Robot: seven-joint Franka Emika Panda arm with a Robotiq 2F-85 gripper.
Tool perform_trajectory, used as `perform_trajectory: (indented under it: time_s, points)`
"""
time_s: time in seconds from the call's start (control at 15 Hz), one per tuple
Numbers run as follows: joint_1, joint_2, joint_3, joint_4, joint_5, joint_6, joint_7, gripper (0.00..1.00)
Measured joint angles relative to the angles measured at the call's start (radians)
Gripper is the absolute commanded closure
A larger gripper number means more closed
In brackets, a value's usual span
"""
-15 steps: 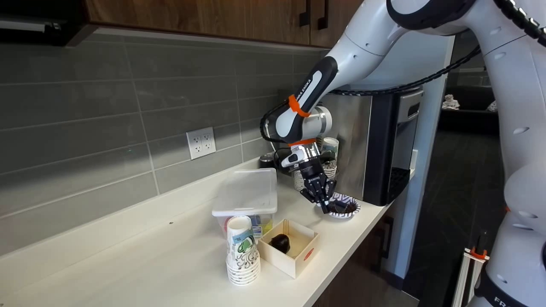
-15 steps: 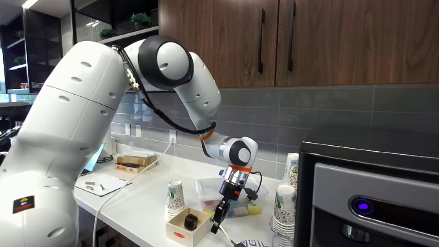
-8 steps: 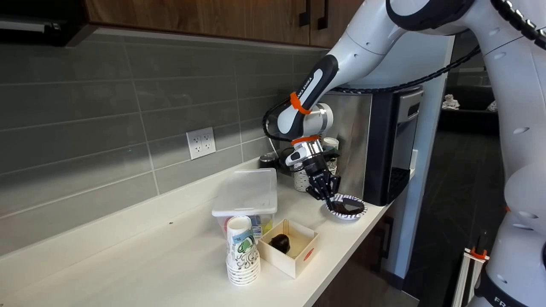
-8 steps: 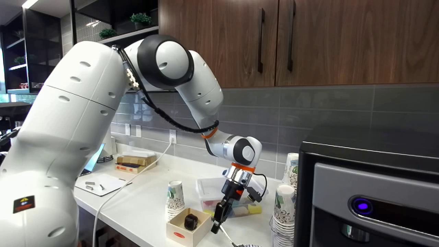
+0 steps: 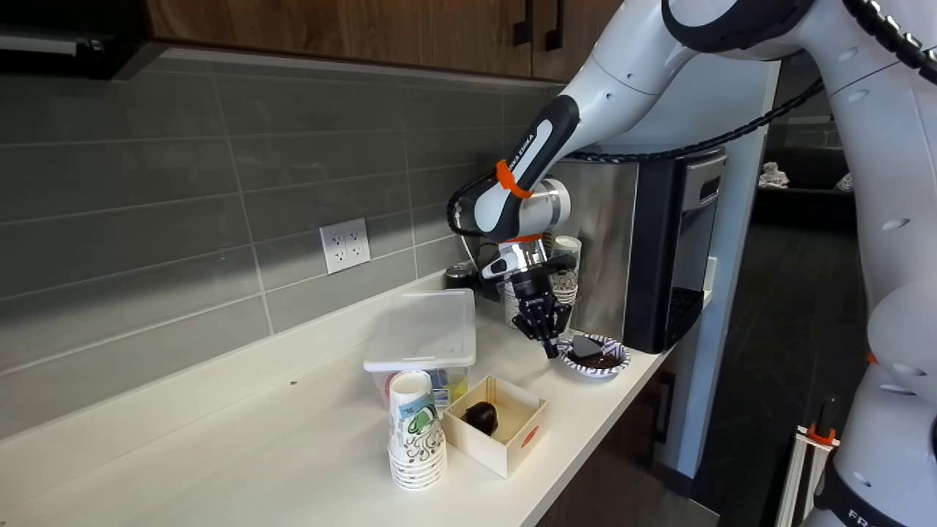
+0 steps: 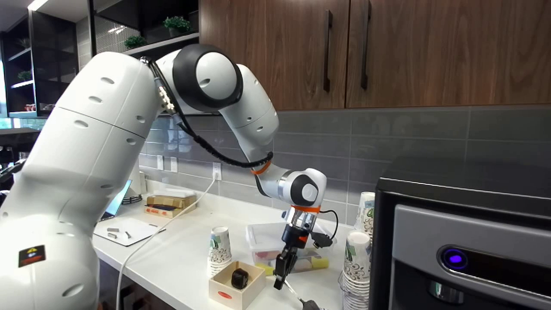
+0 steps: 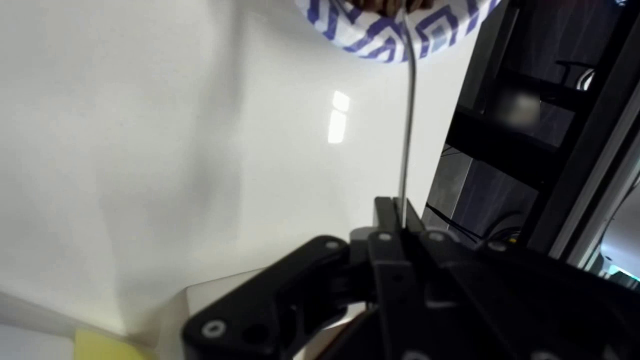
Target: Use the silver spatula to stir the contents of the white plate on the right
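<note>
My gripper [image 5: 550,351] is shut on the thin handle of the silver spatula [image 5: 585,345], as the wrist view shows at its fingertips [image 7: 398,212]. The handle [image 7: 410,100] runs from the fingers to the white plate [image 7: 357,37]. The white plate [image 5: 596,372] is a small round dish with a dark zigzag rim and dark brown contents [image 5: 596,361]. The spatula's blade is tilted over the plate; I cannot tell if it touches the contents. In an exterior view the gripper [image 6: 279,284] and spatula [image 6: 310,305] show, but the plate is almost wholly cut off.
A wooden box [image 5: 523,432] with a dark object [image 5: 481,418] stands near the gripper. A paper cup stack [image 5: 417,446] and a lidded clear container [image 5: 421,359] are close by. More cups [image 6: 357,262] and a dispenser [image 5: 666,256] stand beyond. The counter's front edge runs beside the plate.
In an exterior view the gripper went right, then back left. The plate slid slightly right between the earlier frames. The blade has moved left and higher within the plate since half a second ago.
</note>
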State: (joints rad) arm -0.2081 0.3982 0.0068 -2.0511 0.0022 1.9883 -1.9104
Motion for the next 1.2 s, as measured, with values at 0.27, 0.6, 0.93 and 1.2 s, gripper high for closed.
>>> perform_trajectory:
  time_s: [0.27, 0.6, 0.93, 1.2]
  points:
    - [0.015, 0.003, 0.001, 0.000, -0.006, 0.060, -0.001, 0.99]
    - [0.029, 0.026, 0.005, 0.005, -0.029, 0.089, -0.036, 0.99]
    - [0.024, 0.046, 0.004, 0.007, -0.030, 0.053, -0.127, 0.99]
    - [0.015, 0.049, -0.001, 0.011, -0.029, -0.063, -0.168, 0.99]
